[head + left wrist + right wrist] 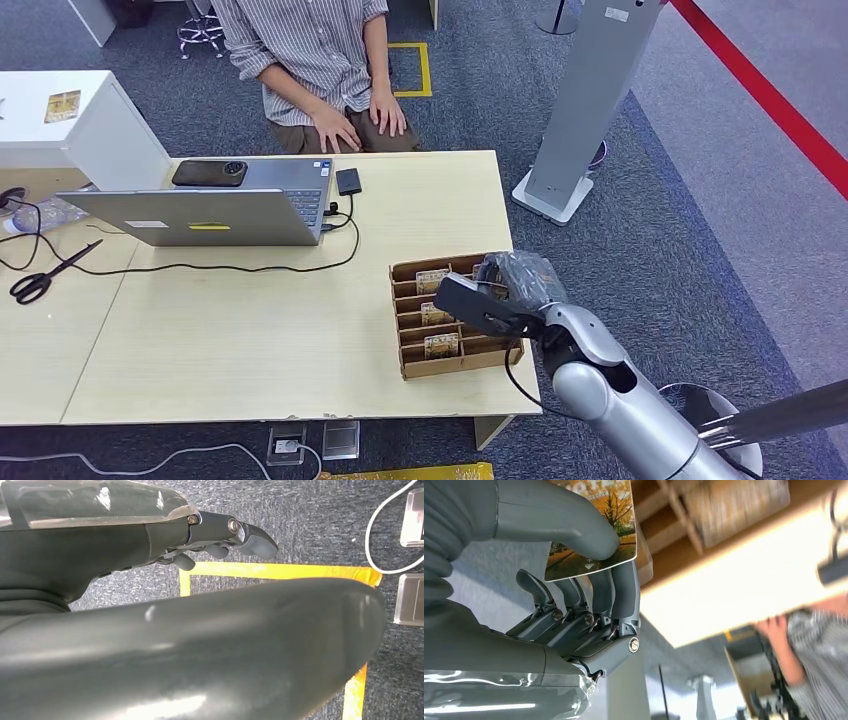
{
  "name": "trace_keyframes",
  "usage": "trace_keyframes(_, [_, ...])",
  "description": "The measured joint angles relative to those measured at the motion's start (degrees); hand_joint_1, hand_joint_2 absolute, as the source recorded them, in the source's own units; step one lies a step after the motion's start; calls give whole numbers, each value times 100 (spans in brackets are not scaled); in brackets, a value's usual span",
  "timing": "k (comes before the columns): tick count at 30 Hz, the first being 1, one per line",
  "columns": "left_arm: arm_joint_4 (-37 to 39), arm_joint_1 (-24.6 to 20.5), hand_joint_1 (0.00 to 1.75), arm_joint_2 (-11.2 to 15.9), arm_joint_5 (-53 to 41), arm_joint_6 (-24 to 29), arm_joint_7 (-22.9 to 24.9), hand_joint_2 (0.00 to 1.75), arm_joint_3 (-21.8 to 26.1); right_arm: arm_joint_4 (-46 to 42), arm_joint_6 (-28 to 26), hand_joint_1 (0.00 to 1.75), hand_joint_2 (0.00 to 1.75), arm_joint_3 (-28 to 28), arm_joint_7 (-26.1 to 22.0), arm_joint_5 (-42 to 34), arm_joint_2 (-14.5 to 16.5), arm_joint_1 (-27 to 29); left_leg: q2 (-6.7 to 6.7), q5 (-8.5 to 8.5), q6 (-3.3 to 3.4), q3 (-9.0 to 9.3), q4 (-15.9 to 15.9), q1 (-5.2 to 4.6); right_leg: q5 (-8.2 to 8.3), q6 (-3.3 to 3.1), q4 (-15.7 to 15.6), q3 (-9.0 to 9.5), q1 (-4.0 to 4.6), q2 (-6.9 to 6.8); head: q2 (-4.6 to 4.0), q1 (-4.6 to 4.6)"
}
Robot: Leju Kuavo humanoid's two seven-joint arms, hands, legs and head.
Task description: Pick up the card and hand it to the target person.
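My right hand point(497, 296) hovers over the wooden slotted card box point(460, 363) near the table's front right corner. In the right wrist view the thumb and fingers point(616, 595) pinch a card point(622, 509) printed with yellow autumn trees, lifted off the box point(674, 517). More cards point(441, 346) stand in the box's slots. A person in a striped shirt point(310, 50) sits at the far side of the table with both hands on the lap, and appears blurred in the right wrist view point(819, 645). My left hand point(220, 537) hangs over the carpet, holding nothing.
A laptop point(200, 215) with a black phone point(208, 173) on it stands at the table's point(250, 340) back left, a black cable trailing from it. Scissors point(45, 275) lie at the left edge. A grey stand point(585, 110) rises to the right of the table.
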Motion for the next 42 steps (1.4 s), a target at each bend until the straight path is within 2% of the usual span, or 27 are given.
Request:
trace_keyframes(6, [0, 1, 0, 0, 33, 10, 71, 0, 0, -541, 112, 154, 175, -107, -87, -622, -183, -413, 0, 0, 0, 0, 1, 0, 0, 0, 0, 0, 0, 1, 1, 14])
trace_keyframes(12, [0, 0, 0, -9, 42, 10, 128, 0, 0, -768, -431, 154, 175, -115, -665, -937, -175, -619, -1, 0, 0, -2, 0, 1, 0, 0, 0, 1, 1, -2, 1, -5])
trace_keyframes(19, [0, -5, 0, -64, 38, 0, 87, 0, 0, -296, -1990, 154, 175, -118, -1555, -283, 103, -673, -1, 0, 0, -3, 0, 1, 0, 0, 1, 2, 0, -1, 1, 8])
trace_keyframes(23, [0, -7, 0, -100, 14, -12, 46, 0, -11, 238, -3261, 154, 175, -119, -1843, 462, 320, -685, -2, 0, 0, -3, 0, 1, 0, 0, 1, 2, 0, -1, 1, 5])
trace_keyframes(26, [0, -14, 0, -124, -14, -25, 17, 0, -30, 684, -3719, 154, 175, -131, -2006, 680, 479, -688, -2, 0, 0, -4, 0, 1, 0, 0, 1, 1, 0, -1, 0, 4])
trace_keyframes(33, [0, -13, 0, -149, -39, -21, 16, 0, -51, 1357, -3914, 154, 175, -406, -2459, 1066, 832, -658, -2, 0, 0, -3, 0, 1, 0, 0, 1, 0, 1, -1, 1, -1])
trace_keyframes(40, [0, -13, 0, -149, -39, -51, 13, 0, -104, 1708, -3935, 154, 175, -649, -2612, 1112, 1063, -635, -1, 0, 0, -3, 0, 1, 0, 0, 1, 0, 0, 0, 0, 7])
trace_keyframes(42, [0, -12, 0, -149, -39, -74, 5, 0, -114, 1772, -3940, 77, 175, -678, -2635, 1091, 1106, -635, -1, 0, 0, -3, 0, 0, 0, 0, 1, 0, 0, -1, 0, 7])
